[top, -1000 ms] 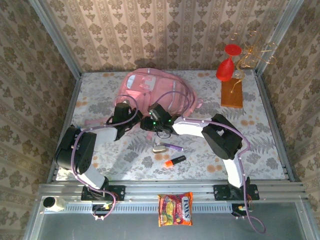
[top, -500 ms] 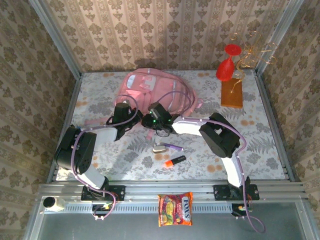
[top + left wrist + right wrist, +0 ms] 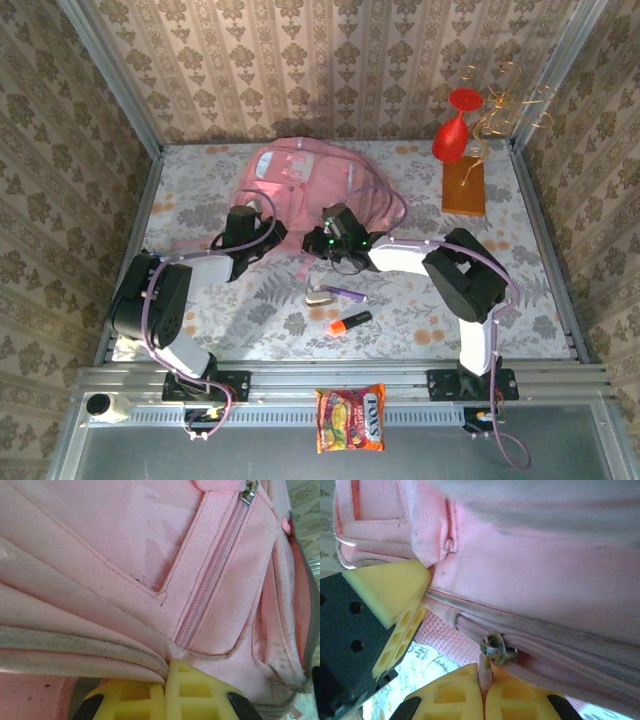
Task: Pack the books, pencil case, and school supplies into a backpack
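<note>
While the left gripper (image 3: 167, 692) is clamping the backpack (image 3: 125, 555) edge, the right gripper (image 3: 485, 692) is pinching the zip pull (image 3: 495, 649) tight. Its track (image 3: 565, 652) is running crosswise beyond that gripper.

Backpack (image 3: 300, 175) at back of table; free tabletop (image 3: 520, 290) rightward

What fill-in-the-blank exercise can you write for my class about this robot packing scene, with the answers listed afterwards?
1. The left gripper and the right gripper are both shut on the ____ backpack.
2. The zipper pull is pinched by the ____ gripper.
3. The purple pen lies between the backpack and the ____-and-black marker.

Missing words: pink; right; orange.
</note>
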